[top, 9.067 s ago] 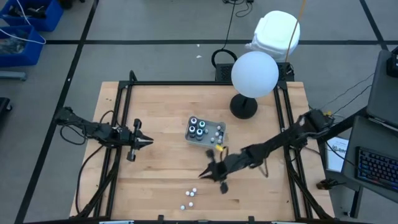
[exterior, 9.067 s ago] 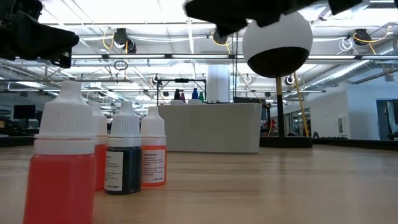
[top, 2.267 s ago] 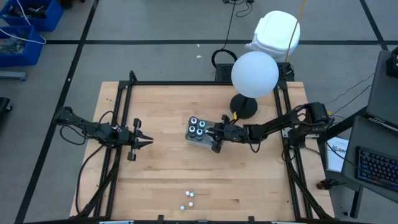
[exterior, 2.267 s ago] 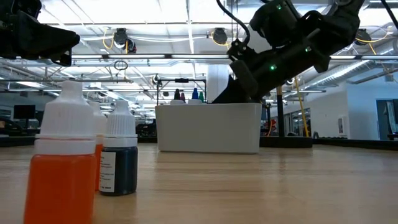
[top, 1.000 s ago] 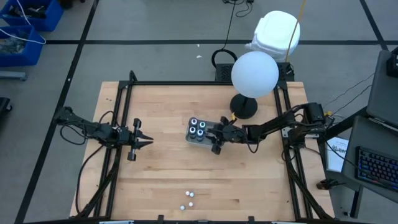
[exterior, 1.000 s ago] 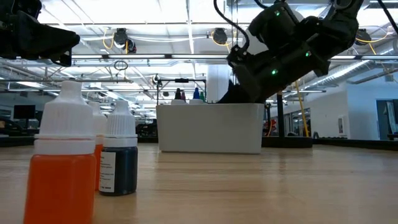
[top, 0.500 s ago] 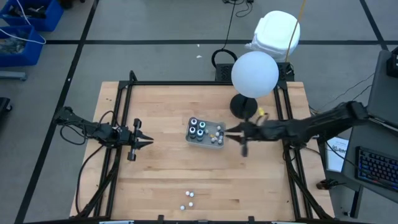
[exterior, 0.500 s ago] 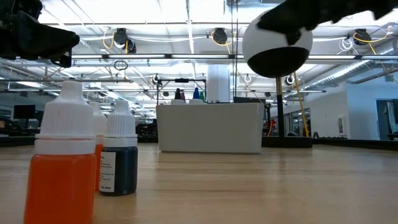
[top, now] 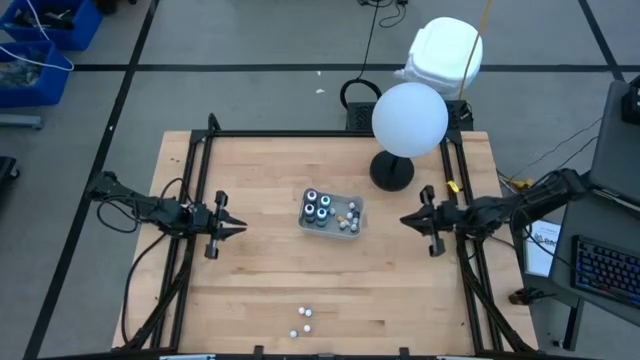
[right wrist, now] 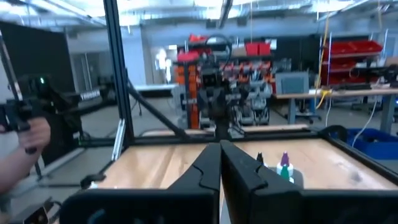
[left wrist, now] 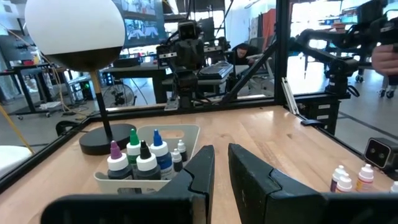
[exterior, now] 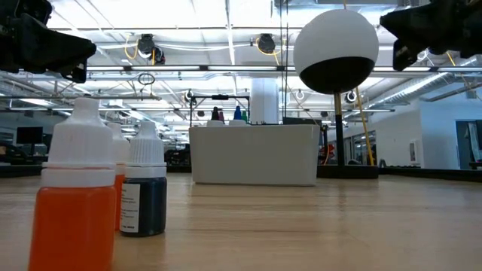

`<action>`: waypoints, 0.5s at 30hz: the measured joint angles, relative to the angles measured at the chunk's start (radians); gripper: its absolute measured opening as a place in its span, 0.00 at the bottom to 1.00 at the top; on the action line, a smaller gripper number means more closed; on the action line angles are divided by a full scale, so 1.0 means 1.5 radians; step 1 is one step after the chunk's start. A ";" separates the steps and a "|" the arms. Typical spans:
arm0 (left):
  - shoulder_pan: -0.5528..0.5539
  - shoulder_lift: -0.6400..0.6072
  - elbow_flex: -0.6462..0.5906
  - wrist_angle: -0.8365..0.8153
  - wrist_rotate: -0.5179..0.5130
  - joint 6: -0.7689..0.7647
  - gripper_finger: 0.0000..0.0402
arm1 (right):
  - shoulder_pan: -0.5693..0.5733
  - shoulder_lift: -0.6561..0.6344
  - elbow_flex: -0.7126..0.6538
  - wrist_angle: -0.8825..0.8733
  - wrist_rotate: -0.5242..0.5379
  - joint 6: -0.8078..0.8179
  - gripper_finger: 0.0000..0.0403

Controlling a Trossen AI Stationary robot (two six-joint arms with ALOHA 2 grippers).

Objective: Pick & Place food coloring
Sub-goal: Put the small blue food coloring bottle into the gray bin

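A grey tray sits mid-table, holding four larger bottles with coloured tops and a few small white-capped ones. Four more small bottles stand near the table's near edge. The low view shows two of them close up, an orange one and a dark one. My right gripper hovers shut to the right of the tray, near the table's right rail, holding nothing. My left gripper waits left of the tray, its fingers almost together.
A lamp with a white globe and a black base stands behind the tray toward the far right. A black frame runs around the table. Bare wood lies between the tray and the four loose bottles.
My right gripper has drawn back from the tray's right part toward the table's right edge and has risen out of the low view's middle. Small white-capped bottles now show in the tray where the gripper stood. The left arm has kept still.
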 joint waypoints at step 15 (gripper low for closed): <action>0.000 0.000 0.000 -0.003 -0.010 -0.021 0.14 | -0.001 -0.137 -0.019 -0.097 -0.001 0.003 0.00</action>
